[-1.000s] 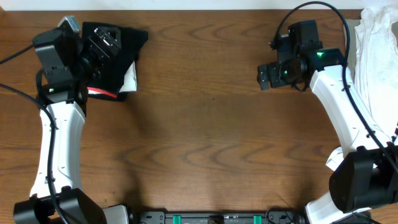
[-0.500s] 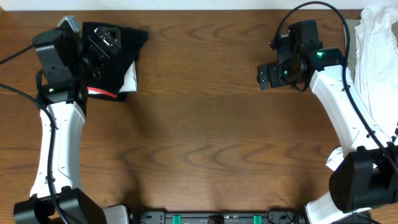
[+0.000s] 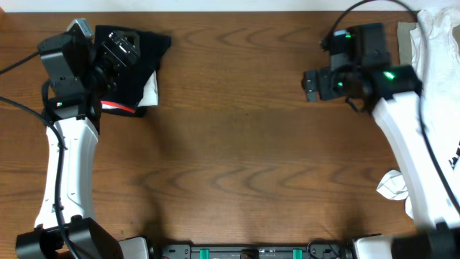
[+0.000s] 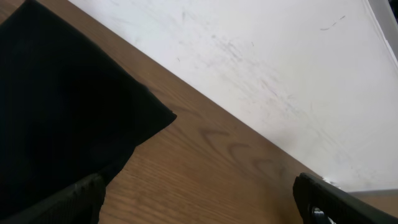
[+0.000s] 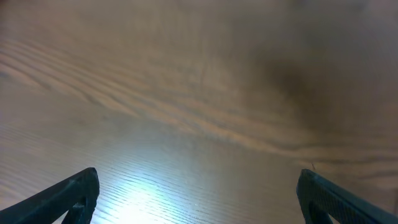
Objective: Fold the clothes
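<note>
The black trousers (image 3: 136, 68) lie folded at the table's far left corner, with the red edge of the waistband (image 3: 118, 106) showing at their near side and a bit of white cloth (image 3: 151, 90) at their right. My left gripper (image 3: 123, 44) is open above them; in the left wrist view (image 4: 205, 211) the black fabric (image 4: 62, 118) lies by the left finger (image 4: 78, 199), and nothing is between the jaws. My right gripper (image 3: 309, 84) is open and empty over bare wood, as the right wrist view (image 5: 202, 205) also shows. White garments (image 3: 438, 50) are heaped at the far right.
A beige piece (image 3: 406, 39) lies at the left side of the white heap. A small white piece (image 3: 392, 185) lies near the right arm's base. A white wall (image 4: 261, 62) runs along the table's far edge.
My right arm has shifted to the right and slightly toward the far edge, with the gripper still open. The left arm and the trousers have not moved.
</note>
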{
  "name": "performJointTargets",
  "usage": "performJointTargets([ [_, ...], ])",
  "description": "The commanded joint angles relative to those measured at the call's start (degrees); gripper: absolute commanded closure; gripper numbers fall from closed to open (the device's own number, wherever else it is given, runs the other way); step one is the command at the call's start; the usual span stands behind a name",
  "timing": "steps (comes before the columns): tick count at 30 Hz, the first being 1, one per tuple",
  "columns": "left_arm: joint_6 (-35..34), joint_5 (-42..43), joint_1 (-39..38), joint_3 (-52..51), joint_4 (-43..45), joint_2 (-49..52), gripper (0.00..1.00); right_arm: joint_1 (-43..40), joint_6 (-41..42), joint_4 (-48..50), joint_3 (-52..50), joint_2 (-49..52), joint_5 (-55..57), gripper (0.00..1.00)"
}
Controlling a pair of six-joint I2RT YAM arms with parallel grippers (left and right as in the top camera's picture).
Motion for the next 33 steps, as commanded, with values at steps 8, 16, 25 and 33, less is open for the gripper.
performJointTargets([
  [8, 0.4, -0.7, -0.1, 0.7, 0.0, 0.5, 0.02, 1.5, 0.8, 0.0, 0.0, -21.6, 0.0, 0.01],
  [16, 0.4, -0.7, -0.1, 0.7, 0.0, 0.5, 0.02, 1.5, 0.8, -0.2, 0.0, -36.4, 0.0, 0.01],
  [25, 0.4, -0.7, -0.1, 0.7, 0.0, 0.5, 0.02, 1.4, 0.8, -2.9, 0.0, -51.6, 0.0, 0.01],
  [33, 0.4, -0.7, -0.1, 0.7, 0.0, 0.5, 0.02, 0.9, 0.8, -11.1, 0.0, -60.2, -0.2, 0.01],
])
